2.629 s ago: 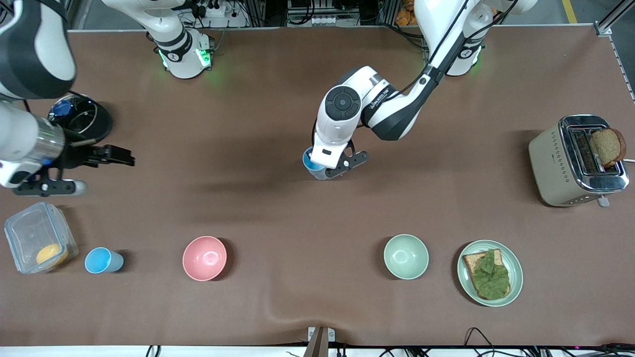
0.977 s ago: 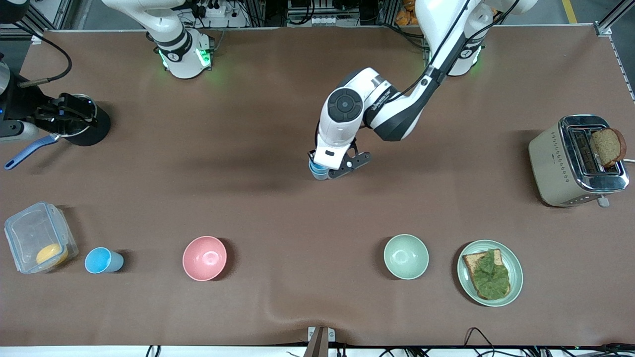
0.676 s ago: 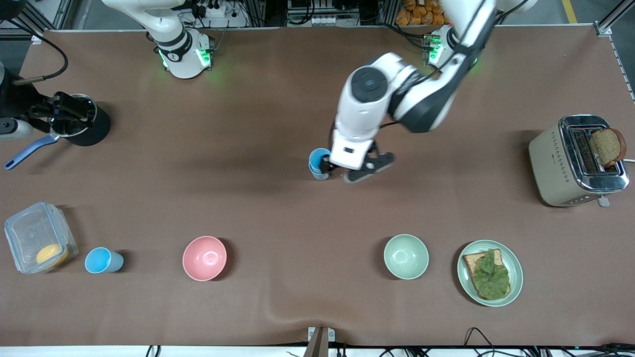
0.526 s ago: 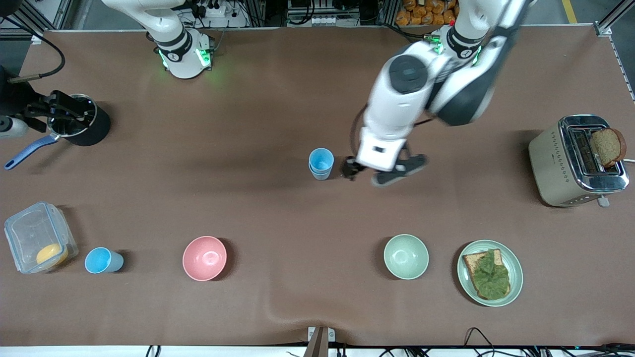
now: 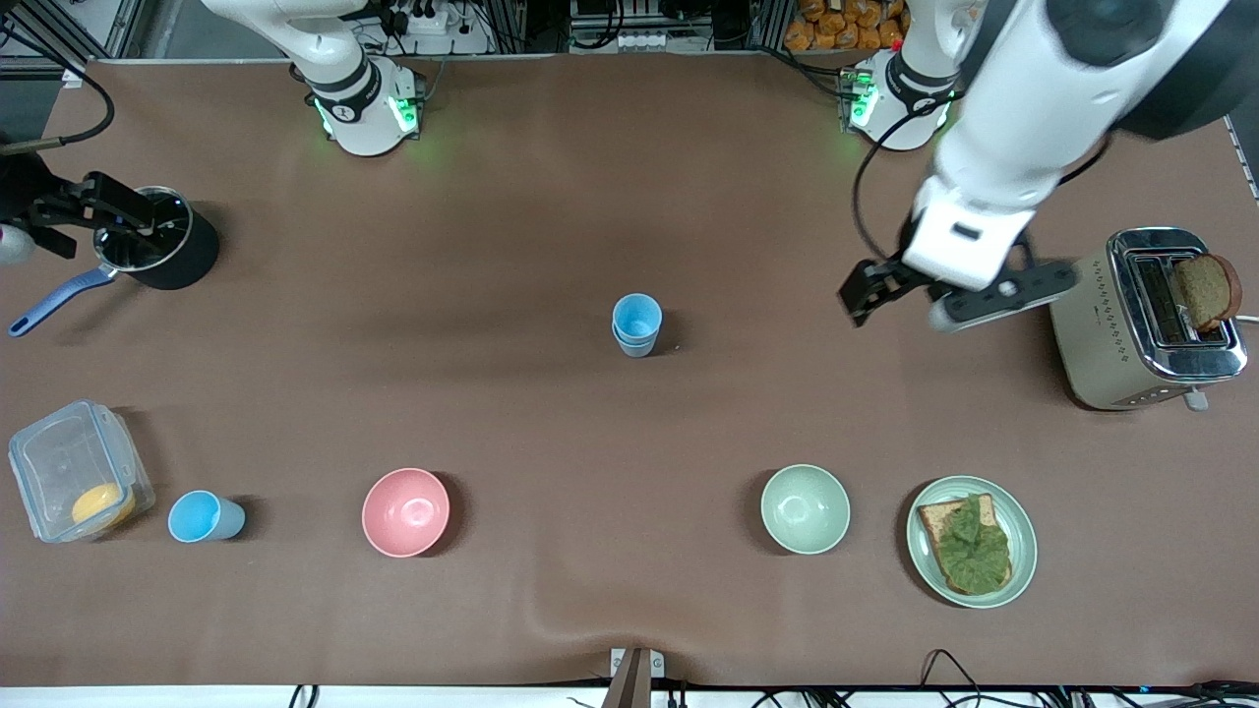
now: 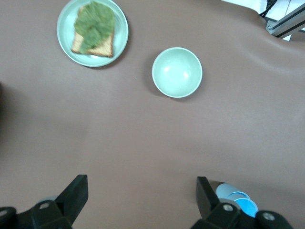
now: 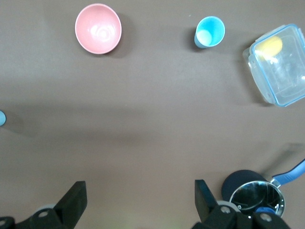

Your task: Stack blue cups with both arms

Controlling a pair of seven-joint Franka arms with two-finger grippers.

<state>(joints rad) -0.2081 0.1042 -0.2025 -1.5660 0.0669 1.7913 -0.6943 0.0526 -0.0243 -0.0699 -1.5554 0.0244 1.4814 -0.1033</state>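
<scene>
Two blue cups sit nested as one stack (image 5: 636, 324) roughly mid-table, upright, nothing touching them. Taking that stack as the landmark: a third single blue cup (image 5: 204, 517) stands well apart from it, nearer the front camera and toward the right arm's end of the table, right beside a clear lidded container (image 5: 79, 483) with something yellow-orange inside, can't really tell what.

The left gripper (image 5: 959, 292) is up in the air, well away from the stack toward the left arm's end, over bare table just beside the toaster (image 5: 1146, 320). Its fingers are spread wide with nothing between them. In the left wrist view both fingers reach in from the bottom edge, tips in view, and the stack (image 6: 237, 201) is half hidden by one finger.

The right gripper (image 5: 74, 211) is far from the stack toward the right arm's end, over a black pot (image 5: 162, 248) with a blue handle; it's wide open and empty too. Most of that arm is cut off at the frame edge.

Nearer the camera than the stack are a pink bowl (image 5: 405, 511), a pale green bowl (image 5: 805, 508), and a plate (image 5: 1019, 543) of toast with something green on top. A slice of bread (image 5: 1204, 289) pokes out of the toaster.
</scene>
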